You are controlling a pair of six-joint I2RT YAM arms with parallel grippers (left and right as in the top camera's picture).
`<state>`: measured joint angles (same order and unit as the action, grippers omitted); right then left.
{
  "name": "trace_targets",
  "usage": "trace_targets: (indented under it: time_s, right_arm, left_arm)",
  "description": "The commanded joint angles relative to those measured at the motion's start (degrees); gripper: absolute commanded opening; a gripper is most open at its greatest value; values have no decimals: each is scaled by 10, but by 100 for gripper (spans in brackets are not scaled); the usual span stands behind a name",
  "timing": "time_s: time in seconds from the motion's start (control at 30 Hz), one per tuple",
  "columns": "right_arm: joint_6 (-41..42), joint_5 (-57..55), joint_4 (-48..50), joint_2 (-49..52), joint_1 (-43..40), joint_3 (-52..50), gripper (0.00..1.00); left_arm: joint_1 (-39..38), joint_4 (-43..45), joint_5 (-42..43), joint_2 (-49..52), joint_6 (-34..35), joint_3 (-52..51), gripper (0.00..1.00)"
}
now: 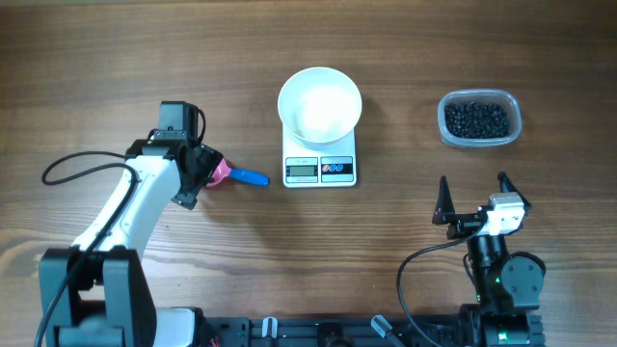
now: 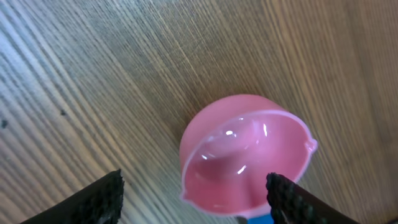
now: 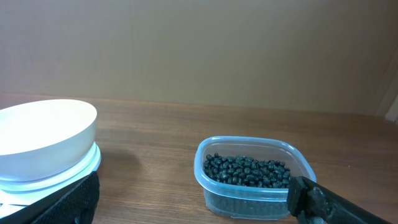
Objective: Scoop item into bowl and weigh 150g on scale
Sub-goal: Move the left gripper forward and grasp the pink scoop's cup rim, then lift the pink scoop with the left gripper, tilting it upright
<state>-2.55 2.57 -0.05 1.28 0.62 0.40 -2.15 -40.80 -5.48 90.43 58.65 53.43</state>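
Bright, even light from overhead falls across the wooden table, leaving only faint, soft shadows under the left arm near its left edge and washing the inside of the white bowl almost to plain glare. Up close, small sharp glints sit on the glossy pink scoop, while the wood grain around it softens toward the corners. In the low right-wrist view the light is warmer and duller: the bowl throws a soft shadow to its right, the tub is crisp, and the fingertips of the right gripper are dark blurs.
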Motion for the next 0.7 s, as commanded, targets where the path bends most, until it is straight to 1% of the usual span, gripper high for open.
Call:
trace_targets:
  time_s: [0.0, 0.2, 0.3, 0.4, 0.43, 0.53, 0.67]
  right_arm:
    - [-5, 9, 1, 3, 3, -1, 100]
    - [-4, 9, 1, 3, 3, -1, 100]
    - [-4, 9, 1, 3, 3, -1, 100]
    - [-4, 9, 1, 3, 3, -1, 100]
    - [-5, 9, 1, 3, 3, -1, 100]
    - [-4, 9, 1, 3, 3, -1, 100]
    - [-5, 9, 1, 3, 3, -1, 100]
  left_arm:
    - [-2, 9, -2, 25, 5, 9, 77]
    - [-2, 20, -2, 61, 5, 8, 68]
    - [-2, 27, -2, 66, 5, 8, 59]
    - [-2, 29, -4, 67, 5, 8, 46]
    - [-2, 29, -4, 67, 5, 8, 44]
    - [-2, 34, -4, 67, 5, 8, 40]
    - [-2, 38, -5, 68, 5, 8, 40]
